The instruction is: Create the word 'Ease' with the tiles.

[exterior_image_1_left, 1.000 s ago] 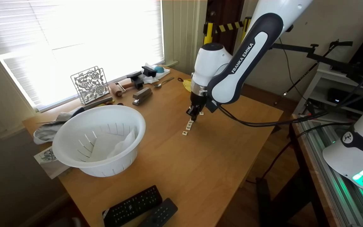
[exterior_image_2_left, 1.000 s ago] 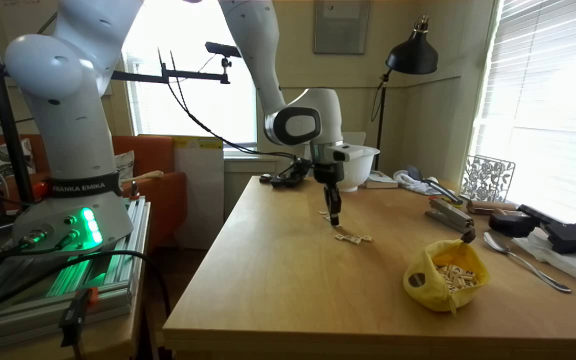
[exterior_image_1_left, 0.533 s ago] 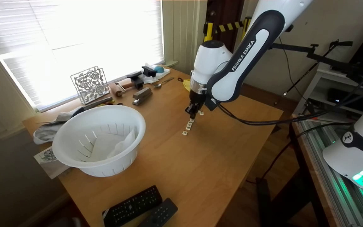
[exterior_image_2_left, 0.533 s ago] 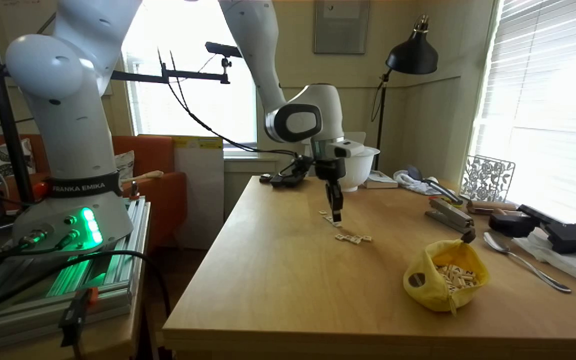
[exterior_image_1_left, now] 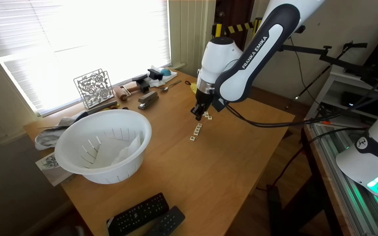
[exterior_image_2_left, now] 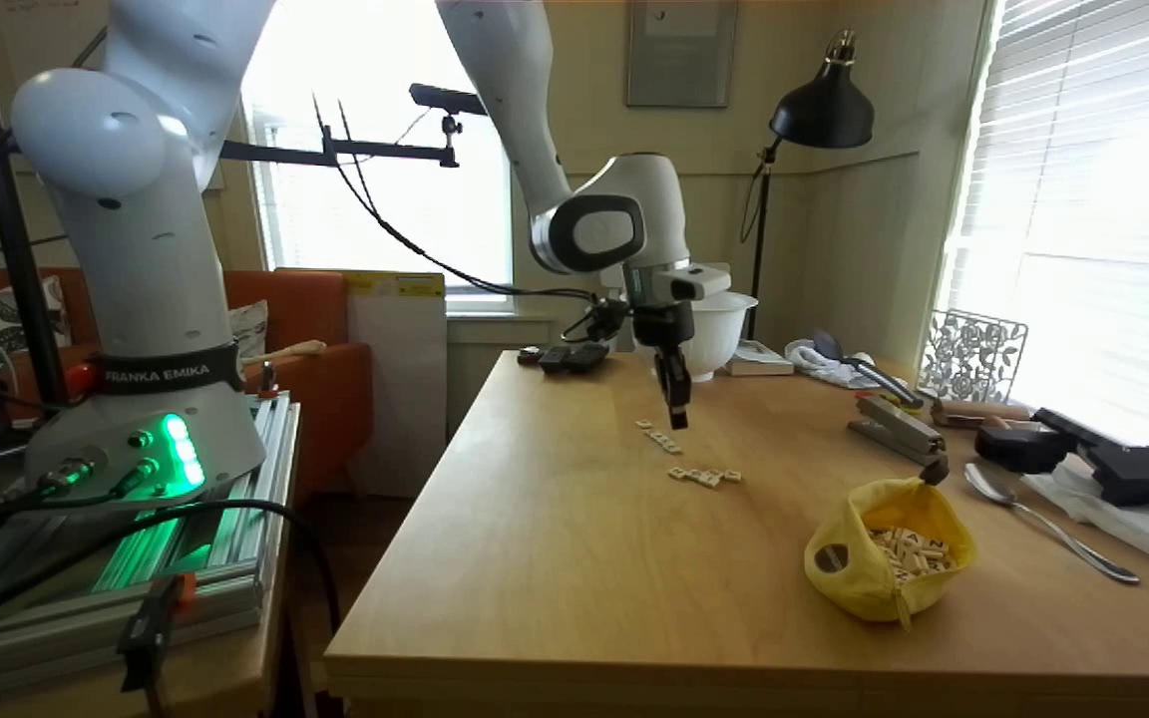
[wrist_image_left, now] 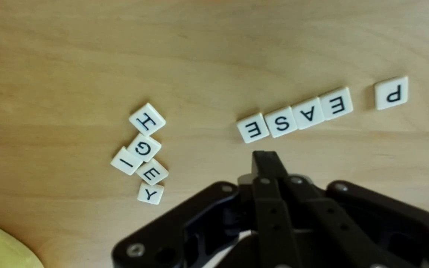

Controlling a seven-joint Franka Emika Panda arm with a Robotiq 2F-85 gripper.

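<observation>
ease tiles [wrist_image_left: 299,115]: all four on the table [wrist_image_left: 199,56] in a row reading e-a-s-e; the last e [wrist_image_left: 253,128] slightly out of line;
p tile [wrist_image_left: 391,93]: apart, beyond the first e [wrist_image_left: 336,104];
spare tiles [wrist_image_left: 143,148]: clustered well away;
gripper [wrist_image_left: 269,156]: empty, fingers [wrist_image_left: 272,216] together, hanging above the table;
left to do: seemingly an l to fill the gap after the p, and perhaps straightening that last e
</observation>
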